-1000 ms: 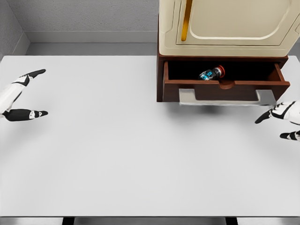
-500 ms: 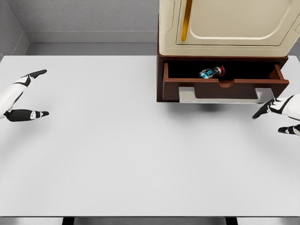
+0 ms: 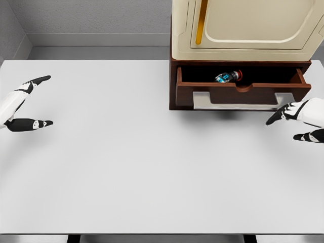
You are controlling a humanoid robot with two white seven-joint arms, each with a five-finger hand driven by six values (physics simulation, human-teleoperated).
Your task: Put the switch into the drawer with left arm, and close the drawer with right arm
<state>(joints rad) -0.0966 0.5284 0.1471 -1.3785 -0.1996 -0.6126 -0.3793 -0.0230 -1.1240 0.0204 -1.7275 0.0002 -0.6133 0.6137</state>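
The switch (image 3: 229,77), a small dark object with blue and red ends, lies inside the brown drawer (image 3: 243,94), which stands partly open below the cream cabinet (image 3: 243,28). My right hand (image 3: 291,124) hovers just in front of the drawer's right front corner, fingers spread and holding nothing. At the far left edge of the table, my left hand (image 3: 38,101) is open and empty, well away from the drawer.
The white table (image 3: 142,167) spreads out in front of the cabinet. A grey wall (image 3: 91,20) runs behind it. The cabinet's upper door has a gold strip (image 3: 201,23).
The drawer has slid inward a little. My right hand has moved left and up towards the drawer front. The left hand has stayed where it was.
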